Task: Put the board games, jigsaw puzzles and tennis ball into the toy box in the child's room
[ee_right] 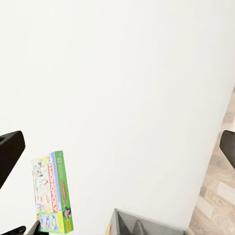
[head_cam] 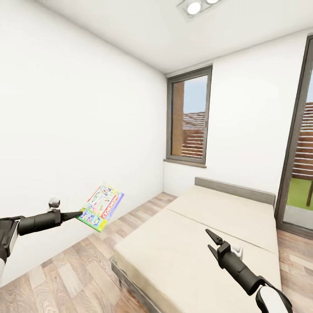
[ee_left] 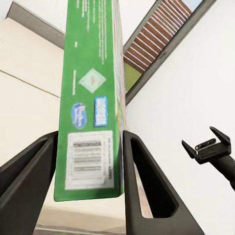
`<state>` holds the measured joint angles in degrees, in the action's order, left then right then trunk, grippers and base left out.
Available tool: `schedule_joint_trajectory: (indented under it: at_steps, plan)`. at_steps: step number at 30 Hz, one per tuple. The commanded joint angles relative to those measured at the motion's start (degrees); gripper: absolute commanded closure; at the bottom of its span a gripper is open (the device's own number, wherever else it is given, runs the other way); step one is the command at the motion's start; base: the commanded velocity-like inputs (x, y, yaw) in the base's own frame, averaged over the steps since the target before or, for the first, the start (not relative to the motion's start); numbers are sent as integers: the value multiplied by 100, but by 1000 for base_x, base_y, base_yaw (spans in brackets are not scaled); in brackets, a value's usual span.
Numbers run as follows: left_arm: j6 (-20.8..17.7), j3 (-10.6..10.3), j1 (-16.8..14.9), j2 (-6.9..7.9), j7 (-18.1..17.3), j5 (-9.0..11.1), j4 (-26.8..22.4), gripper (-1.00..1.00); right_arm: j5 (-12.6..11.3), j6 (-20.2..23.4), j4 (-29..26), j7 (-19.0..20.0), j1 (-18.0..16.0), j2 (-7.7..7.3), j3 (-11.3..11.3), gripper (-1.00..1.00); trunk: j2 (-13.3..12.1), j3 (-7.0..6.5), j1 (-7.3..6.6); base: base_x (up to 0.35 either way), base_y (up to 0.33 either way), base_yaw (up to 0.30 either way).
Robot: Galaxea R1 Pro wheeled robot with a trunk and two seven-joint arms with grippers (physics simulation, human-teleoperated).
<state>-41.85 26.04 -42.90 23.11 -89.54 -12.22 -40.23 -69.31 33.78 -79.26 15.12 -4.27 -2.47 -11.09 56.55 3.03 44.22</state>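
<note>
One board game (head_cam: 101, 207) | clamped edgewise in left claw (head_cam: 80, 214) (right claw (head_cam: 212, 243) empty)

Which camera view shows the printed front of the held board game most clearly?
The head view: the board game faces the camera, held by the left gripper. The right wrist view shows it small and partly cut off; the left wrist view shows its green barcoded side between the fingers.

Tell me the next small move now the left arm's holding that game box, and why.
Probably turn toward the grey toy box and carry the Monopoly box there. The left gripper already clamps its green edge between both fingers, held clear of the bed, while the right gripper is open and empty.
</note>
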Motion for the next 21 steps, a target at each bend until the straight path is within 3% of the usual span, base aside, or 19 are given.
schedule_joint_trajectory:
  at_steps: [1, 21]
  plan:
    - [-61, 22, -8, -1, -46, -61, -2, 100, -17, 34, 2, 9, -4, 1, -9, -100, -34, -9, -21, 0, 0, 189]
    - [-61, 24, -8, -8, -46, -61, -2, 100, -4, 24, -2, -8, -4, 1, 115, -100, -836, -368, -460, 0, 0, 280]
